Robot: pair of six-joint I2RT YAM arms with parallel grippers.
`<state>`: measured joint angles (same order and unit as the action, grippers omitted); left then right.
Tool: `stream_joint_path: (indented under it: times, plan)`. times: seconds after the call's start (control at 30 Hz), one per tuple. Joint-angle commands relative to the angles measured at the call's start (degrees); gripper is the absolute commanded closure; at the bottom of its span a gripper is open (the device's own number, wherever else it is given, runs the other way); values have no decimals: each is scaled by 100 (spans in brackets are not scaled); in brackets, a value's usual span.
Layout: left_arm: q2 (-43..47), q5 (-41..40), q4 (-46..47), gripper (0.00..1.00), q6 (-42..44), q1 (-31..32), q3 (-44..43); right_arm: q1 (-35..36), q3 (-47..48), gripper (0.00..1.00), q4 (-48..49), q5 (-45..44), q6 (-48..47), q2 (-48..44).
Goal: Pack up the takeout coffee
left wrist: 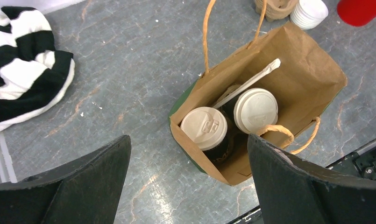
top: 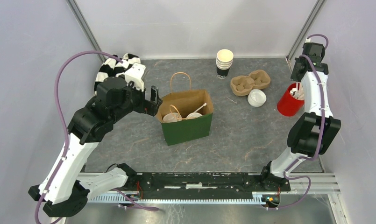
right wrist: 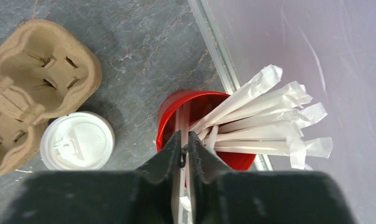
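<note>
Coffee cups [left wrist: 205, 127] in bag [left wrist: 312, 74], below open left end effector [left wrist: 188, 139], right end effector [right wrist: 186, 140] pinching stirrer [right wrist: 181, 119]

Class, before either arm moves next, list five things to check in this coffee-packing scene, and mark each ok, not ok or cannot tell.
1. First cup and second cup inside the paper bag, lids on: ok.
2. Paper bag upright, mouth open: ok.
3. Wrapped stirrer in the bag: ok.
4. Left gripper open, empty, above the bag: ok.
5. Right gripper shut on a pinched stirrer in the red cup: ok; whether only one is held: cannot tell.
</note>
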<state>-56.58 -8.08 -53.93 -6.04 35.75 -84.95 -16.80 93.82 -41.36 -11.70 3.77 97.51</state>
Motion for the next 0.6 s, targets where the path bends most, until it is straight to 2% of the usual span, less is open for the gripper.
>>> stream_joint_path:
  times: [0.0,0.07,0.13,0.37,0.47,0.57]
  plan:
    - [-36,-116,-369,0,287,2,-657,223,-47,91,375,-506,-462,-150]
    - [-38,-117,-526,0,263,2,-893,334,-49,97,359,-651,-549,-201]
    - [-13,-27,-676,0,180,2,-1133,442,-26,99,344,-802,-604,-313]
    - [345,265,-737,0,-134,7,-1652,695,688,100,-257,-1035,-574,-963]
    - [409,418,-763,0,-333,11,-2000,707,1005,100,-554,-742,-520,-1451]
    - [523,578,-763,0,-602,7,-2140,704,1197,100,-613,0,-455,-1993]
